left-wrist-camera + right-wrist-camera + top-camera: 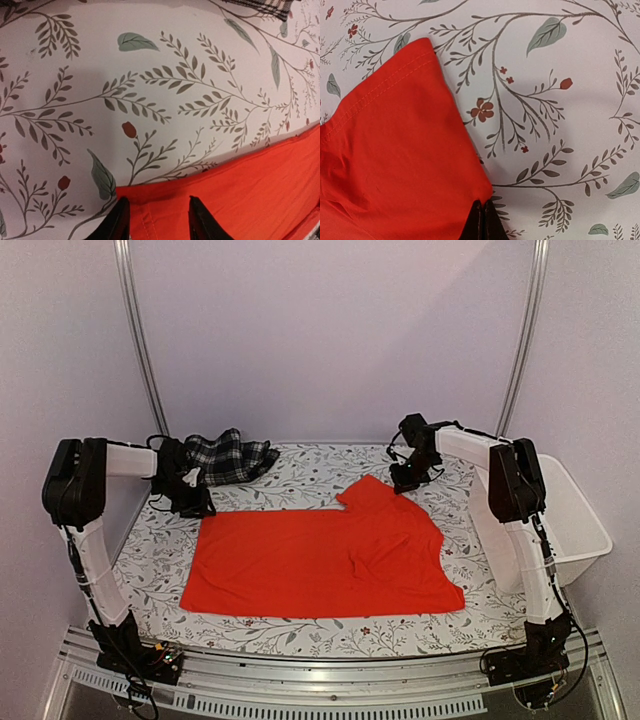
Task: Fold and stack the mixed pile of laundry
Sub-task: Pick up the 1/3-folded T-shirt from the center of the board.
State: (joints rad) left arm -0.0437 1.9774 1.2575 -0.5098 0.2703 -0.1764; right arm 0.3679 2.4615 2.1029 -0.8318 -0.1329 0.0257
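floral table cover (300, 635) — one red shirt (310, 560), one plaid garment (228, 457), seemingly crumpled

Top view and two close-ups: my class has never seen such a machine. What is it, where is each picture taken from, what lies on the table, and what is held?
These are two robot arms bolted side by side at the near edge. The wide picture comes from a fixed camera above and behind them; each close-up comes from a camera on one wrist. On the floral table cover lies a red shirt, with a crumpled plaid garment at the far left and a white basket to the right. The right end effector is shut, pinching the shirt's edge. The left end effector is open, straddling the shirt's far-left corner.
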